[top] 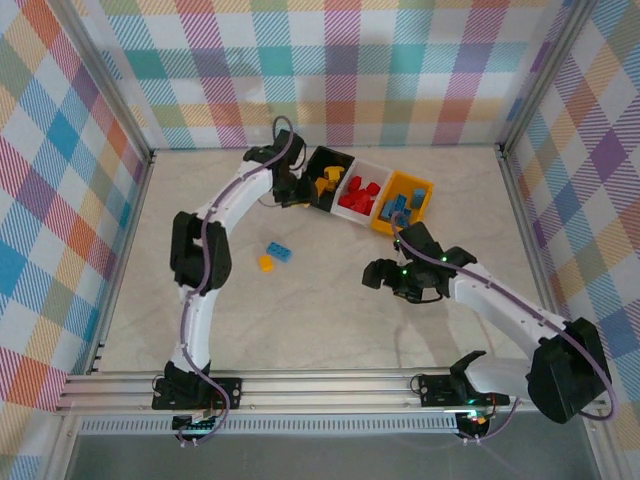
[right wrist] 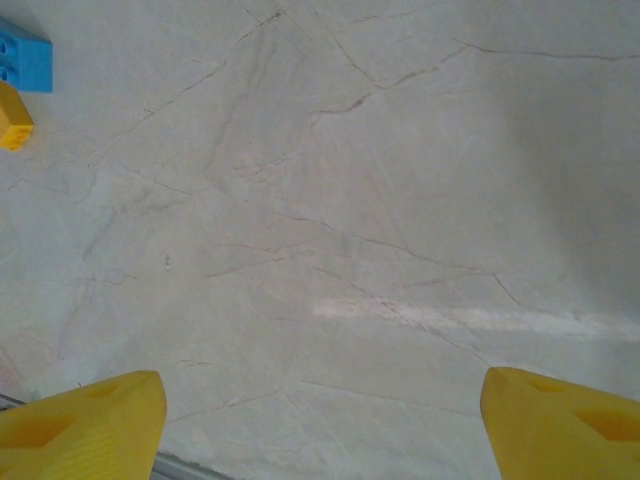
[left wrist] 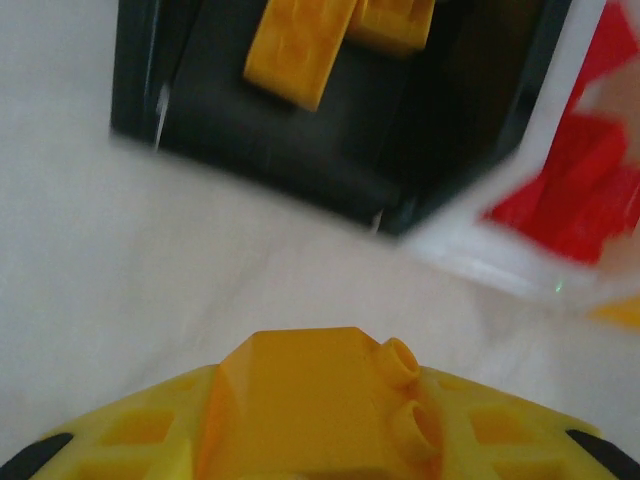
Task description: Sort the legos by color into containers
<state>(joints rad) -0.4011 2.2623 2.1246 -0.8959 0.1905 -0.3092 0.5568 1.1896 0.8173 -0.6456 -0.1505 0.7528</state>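
My left gripper [left wrist: 320, 425] is shut on a yellow lego [left wrist: 310, 395], held just short of the black bin's near wall [left wrist: 300, 160]. In the top view this gripper [top: 294, 192] hangs at the left side of the black bin [top: 318, 160]. Yellow legos [left wrist: 300, 50] lie in the black bin, red legos [top: 360, 192] in the white bin [top: 377, 166], and blue legos [top: 403, 203] in the orange-yellow bin [top: 384, 222]. A blue lego [top: 279, 252] and a yellow lego [top: 265, 263] lie loose on the table. My right gripper [right wrist: 322, 420] is open over bare table, right of those two.
The loose blue lego [right wrist: 25, 60] and yellow lego [right wrist: 12, 118] sit at the far upper left of the right wrist view. Metal frame rails [top: 300, 385] and checked walls bound the marble tabletop [top: 330, 320].
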